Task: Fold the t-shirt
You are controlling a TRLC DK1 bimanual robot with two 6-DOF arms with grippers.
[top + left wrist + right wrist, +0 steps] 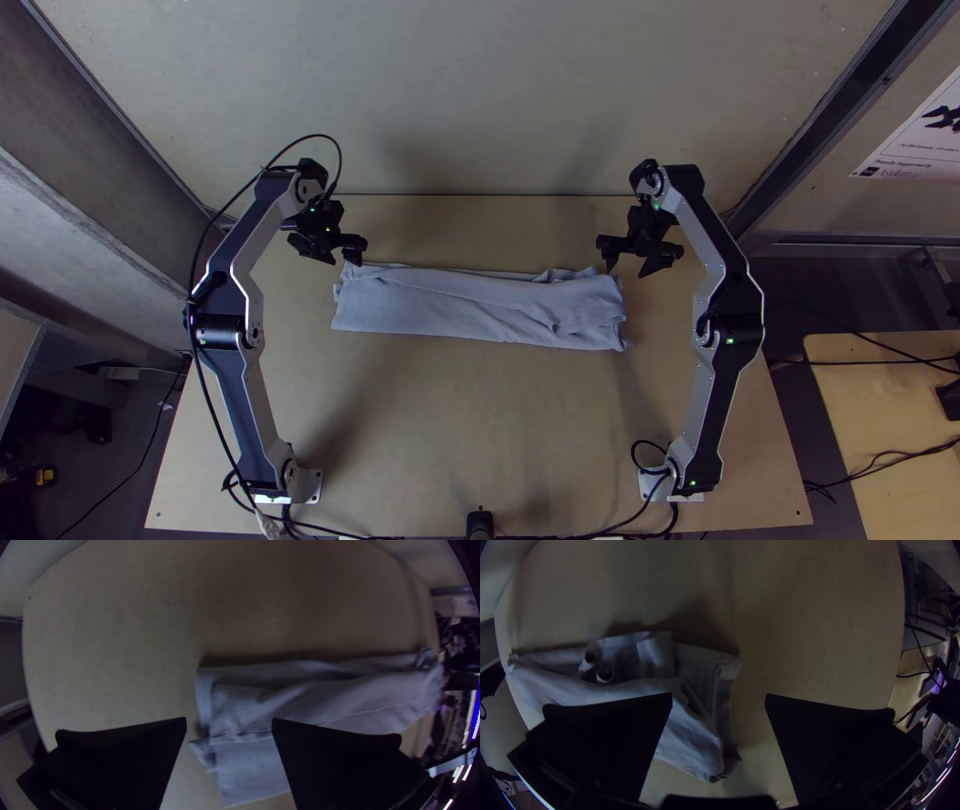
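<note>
The light grey-blue t-shirt [480, 306] lies as a long folded strip across the table, creased along its far edge and bunched at its right end. My left gripper [346, 254] stands open over the strip's far left corner. In the left wrist view, the cloth [310, 695] passes beneath one finger of the left gripper [229, 726]. At the right end, my right gripper [634, 268] is open beside the far corner. The right wrist view has the right gripper [719, 701] above the cloth's end [695, 740], with loose folds near it.
Bare wooden table [450, 430] lies on the near side of the cloth. A pale wall panel [480, 100] rises behind the table's far edge. Black cables [350, 535] run along the near edge between the arm bases.
</note>
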